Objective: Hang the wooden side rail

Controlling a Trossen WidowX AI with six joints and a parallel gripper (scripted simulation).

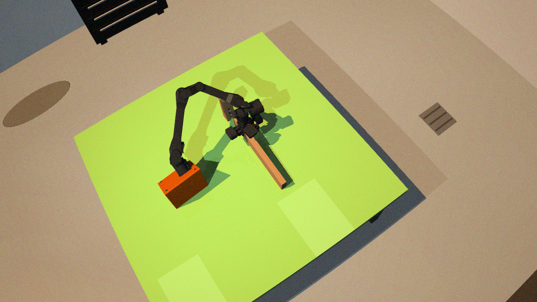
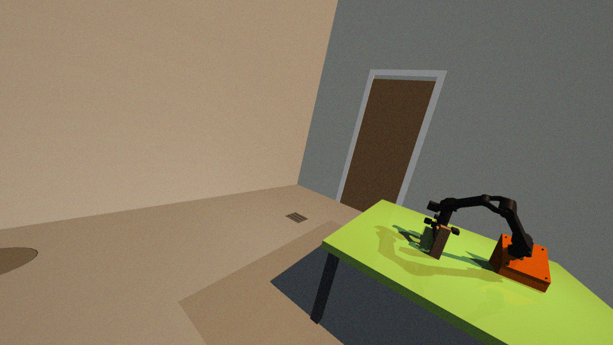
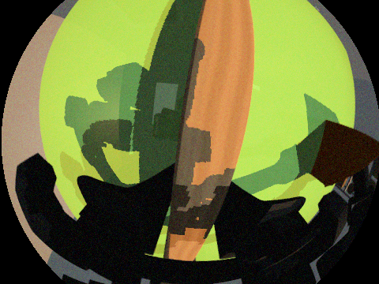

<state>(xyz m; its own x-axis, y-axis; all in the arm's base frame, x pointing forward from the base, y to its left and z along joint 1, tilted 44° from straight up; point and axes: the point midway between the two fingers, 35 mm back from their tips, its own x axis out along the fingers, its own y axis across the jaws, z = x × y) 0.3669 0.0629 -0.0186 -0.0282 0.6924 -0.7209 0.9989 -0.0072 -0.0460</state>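
The wooden side rail [image 1: 265,159] [image 3: 225,79] slants across the green table [image 1: 150,233] [image 2: 570,313]. Its far end seems to rest on the table; its near end reaches toward the headboard post. The post [image 1: 224,109] [image 2: 439,245] stands upright, partly under the arm in the top view. My gripper [image 1: 243,129] [image 3: 193,170] is shut on the rail near its post end, one black finger on each side. Small pale specks show at the post's face, but I cannot tell pins from hooks. Whether the hooks sit on the pins is hidden. In the exterior view the post hides most of the rail.
The orange base block [image 1: 187,187] [image 2: 527,263] carries the arm, which arches over to the post. Shadows of the arm and rail fall on the table. A black slatted piece of furniture [image 1: 120,16] stands on the floor beyond the table. A door [image 2: 390,141] is in the far wall.
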